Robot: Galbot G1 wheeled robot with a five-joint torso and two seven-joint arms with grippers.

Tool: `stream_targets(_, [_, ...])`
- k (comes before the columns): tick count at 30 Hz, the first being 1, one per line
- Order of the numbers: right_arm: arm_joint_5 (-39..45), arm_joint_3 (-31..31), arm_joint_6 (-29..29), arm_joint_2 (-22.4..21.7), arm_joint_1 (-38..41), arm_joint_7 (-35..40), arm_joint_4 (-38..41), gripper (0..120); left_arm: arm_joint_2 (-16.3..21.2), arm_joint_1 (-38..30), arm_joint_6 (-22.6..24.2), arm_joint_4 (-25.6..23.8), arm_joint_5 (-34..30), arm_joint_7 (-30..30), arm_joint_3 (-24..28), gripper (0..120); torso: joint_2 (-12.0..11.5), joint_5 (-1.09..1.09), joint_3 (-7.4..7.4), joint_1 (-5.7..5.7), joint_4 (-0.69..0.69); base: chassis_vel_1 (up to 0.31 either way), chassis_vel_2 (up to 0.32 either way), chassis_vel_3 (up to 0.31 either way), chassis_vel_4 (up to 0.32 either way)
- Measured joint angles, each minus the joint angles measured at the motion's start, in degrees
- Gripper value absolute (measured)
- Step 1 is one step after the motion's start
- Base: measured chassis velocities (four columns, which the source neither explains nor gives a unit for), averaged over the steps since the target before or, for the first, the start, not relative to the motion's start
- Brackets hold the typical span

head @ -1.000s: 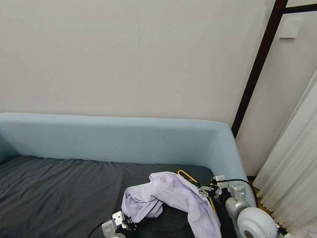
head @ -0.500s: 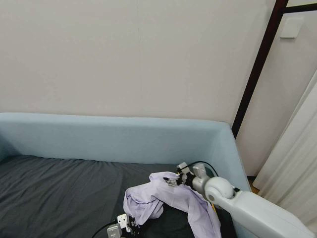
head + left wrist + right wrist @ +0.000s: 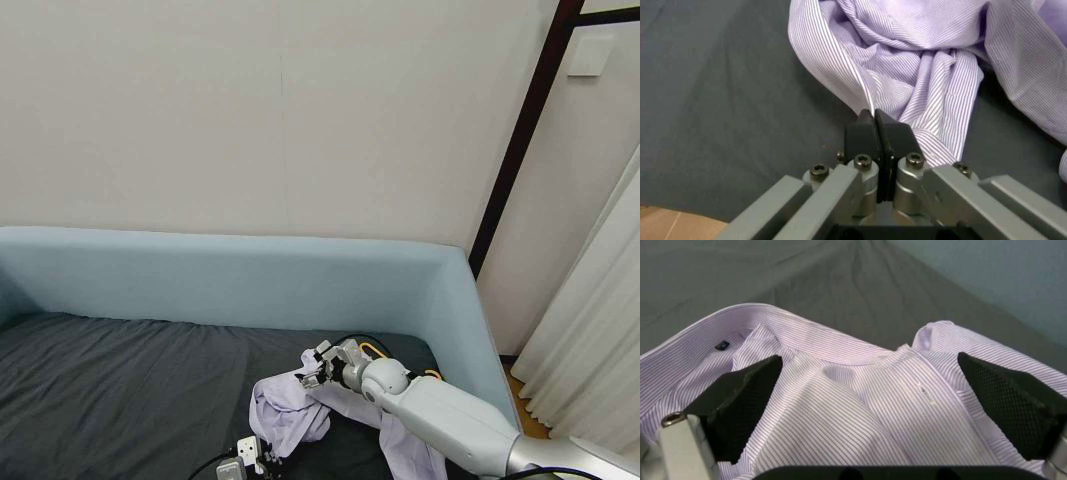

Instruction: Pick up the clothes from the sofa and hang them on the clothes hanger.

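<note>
Over the sofa's (image 3: 230,280) right end, my right gripper (image 3: 313,366) hovers wide open and empty directly above the collar of the heaped lilac shirt (image 3: 287,405). Nearer the front edge, my left gripper (image 3: 873,119) pinches its hem.

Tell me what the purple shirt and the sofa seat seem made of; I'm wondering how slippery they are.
The shirt looks like thin woven cotton or a blend, matte: fine lilac-white stripes, soft folds. The sofa seat looks like dark grey matte fabric, faintly wrinkled; its fibre cannot be told.
</note>
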Motion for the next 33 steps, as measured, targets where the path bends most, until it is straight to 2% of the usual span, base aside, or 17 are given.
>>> stream_targets(16, [0.07, 1.0, 0.42, 2.73, -0.08, -0.9, -5.95, 100, -0.78, 0.65, -0.11, -0.7, 0.34, 0.09, -0.06, 0, 0.0, 0.01, 0.0, 0.0, 0.0, 0.0, 0.0, 0.0, 0.0])
stream_targets(19, [1.06, 0.3, -0.31, 1.72, -0.4, -0.79, -3.94, 79, -1.19, 0.89, -0.09, -0.45, 0.36, -0.06, -0.53, 0, 0.0, 0.01, 0.0, 0.0, 0.01, 0.0, 0.0, 0.0, 0.0])
stream_targets(21, [1.03, 0.35, -0.42, 1.7, -0.65, -0.79, -3.81, 77, -1.43, 0.9, -0.09, -0.36, 0.37, -0.08, -0.62, 0, 0.0, 0.01, 0.0, 0.0, 0.01, 0.0, 0.0, 0.0, 0.0])
stream_targets(30, [0.82, 0.85, -0.5, 1.38, -1.41, -0.07, -2.77, 40, -1.81, 0.67, -0.06, -0.36, 0.38, -0.23, -0.57, 0, 0.0, 0.01, 0.0, 0.0, 0.01, 0.0, 0.0, 0.0, 0.0])
stream_targets(33, [0.77, 0.45, -0.61, 1.1, -1.33, -0.11, -2.74, 33, -1.75, 0.63, -0.05, -0.33, 0.32, -0.24, -0.49, 0, 0.0, 0.01, 0.0, 0.0, 0.01, 0.0, 0.0, 0.0, 0.0])
